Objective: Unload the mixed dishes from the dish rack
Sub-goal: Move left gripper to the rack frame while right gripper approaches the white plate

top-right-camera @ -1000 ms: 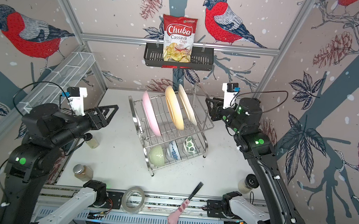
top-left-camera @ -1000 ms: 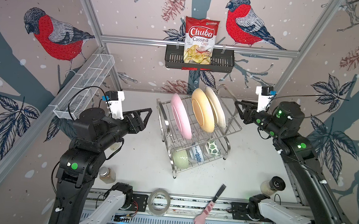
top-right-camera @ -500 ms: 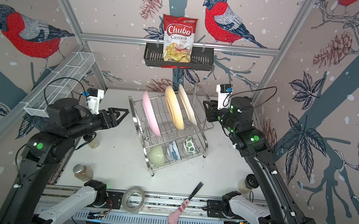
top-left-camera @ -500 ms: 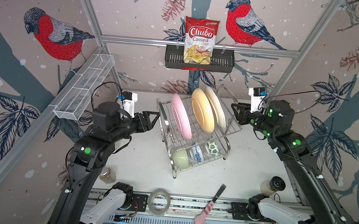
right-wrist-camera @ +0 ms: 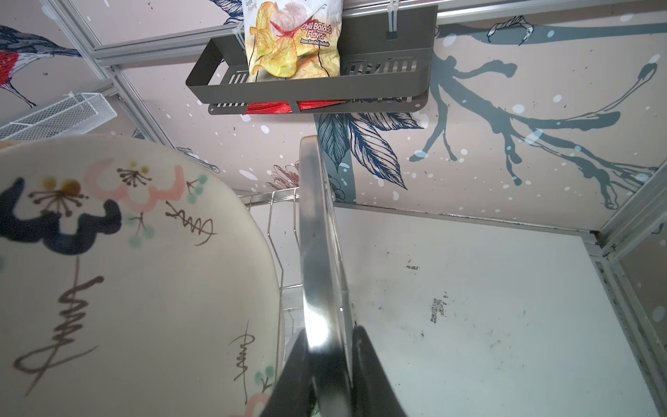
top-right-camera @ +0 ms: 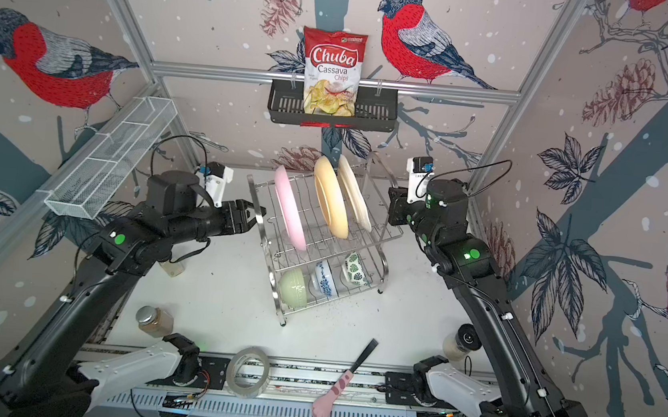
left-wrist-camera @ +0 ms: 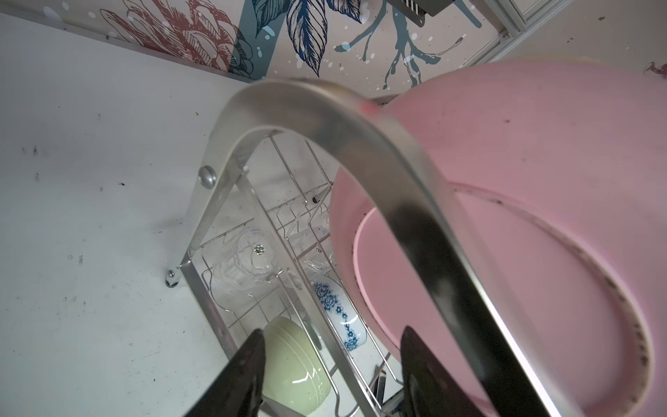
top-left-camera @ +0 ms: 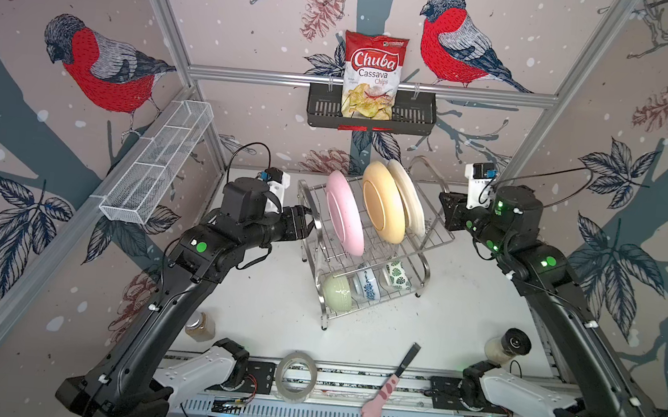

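Note:
The dish rack [top-left-camera: 432, 232] stands mid-table in both top views. Its upper shelf holds a pink plate [top-left-camera: 344, 214], a tan-yellow plate [top-left-camera: 382, 206] and a cream plate [top-left-camera: 410, 202], all on edge. Below sit a pale green bowl [top-left-camera: 337, 294], a blue-patterned bowl [top-left-camera: 367, 286] and a leaf-print bowl [top-left-camera: 397, 272]. Clear glasses [left-wrist-camera: 249, 260] show in the left wrist view. My left gripper [top-left-camera: 307, 226] [left-wrist-camera: 332, 364] is open at the rack's left handle [left-wrist-camera: 325, 119], beside the pink plate [left-wrist-camera: 523, 252]. My right gripper [top-left-camera: 444, 212] [right-wrist-camera: 330, 361] is shut on the right handle [right-wrist-camera: 317, 252], next to the painted cream plate [right-wrist-camera: 126, 270].
A brown-filled jar [top-left-camera: 200, 326] stands front left and another jar [top-left-camera: 507, 345] stands front right. A tape roll [top-left-camera: 296, 377] and a pink-handled tool [top-left-camera: 390, 384] rest on the front rail. The black basket [top-left-camera: 412, 119] with a chips bag and the white mesh tray [top-left-camera: 157, 163] hang on the walls.
The left arm moved inward to the rack. The left gripper reached the left handle and narrowed a little. The right gripper closed on the right handle.

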Available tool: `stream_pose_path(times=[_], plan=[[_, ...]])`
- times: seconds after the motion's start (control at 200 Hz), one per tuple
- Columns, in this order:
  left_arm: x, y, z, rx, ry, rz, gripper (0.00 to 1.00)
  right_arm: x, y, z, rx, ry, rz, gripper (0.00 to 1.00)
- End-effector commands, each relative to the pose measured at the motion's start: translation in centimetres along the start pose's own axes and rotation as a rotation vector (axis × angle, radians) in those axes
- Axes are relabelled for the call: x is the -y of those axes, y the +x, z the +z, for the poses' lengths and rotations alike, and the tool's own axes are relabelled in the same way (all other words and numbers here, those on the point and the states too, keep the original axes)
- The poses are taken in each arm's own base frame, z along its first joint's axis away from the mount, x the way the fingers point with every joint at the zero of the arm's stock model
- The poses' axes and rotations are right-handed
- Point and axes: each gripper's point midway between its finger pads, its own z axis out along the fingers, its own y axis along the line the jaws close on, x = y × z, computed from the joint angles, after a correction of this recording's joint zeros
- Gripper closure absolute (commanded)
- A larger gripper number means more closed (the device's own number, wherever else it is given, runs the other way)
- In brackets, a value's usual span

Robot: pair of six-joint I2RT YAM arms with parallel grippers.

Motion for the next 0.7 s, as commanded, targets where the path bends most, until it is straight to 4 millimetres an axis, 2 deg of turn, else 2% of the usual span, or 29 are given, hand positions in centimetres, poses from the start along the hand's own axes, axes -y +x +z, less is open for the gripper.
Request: stream_pose_path(times=[0.0,0.295,0.515,0.695], plan=[[2.8,-3.2,-0.4,0.118,0.096,0.076,0.43,-2.5,0.0,0.2,-0.006,-0.133,0.018,0.83],[1.4,-4.0,1.7,0.105,0.011,0.118,0.44,-3.7,-0.1,0.8,-0.001,-0.171,0.030,0.85],[0.9,-6.1,2.9,0.118,-0.046,0.170,0.44,-4.2,-0.3,1.9,-0.004,-0.185,0.032,0.86],[-0.4,-7.8,4.1,0.120,-0.028,0.144,0.45,-4.4,-0.8,3.0,0.002,-0.184,0.028,0.86]])
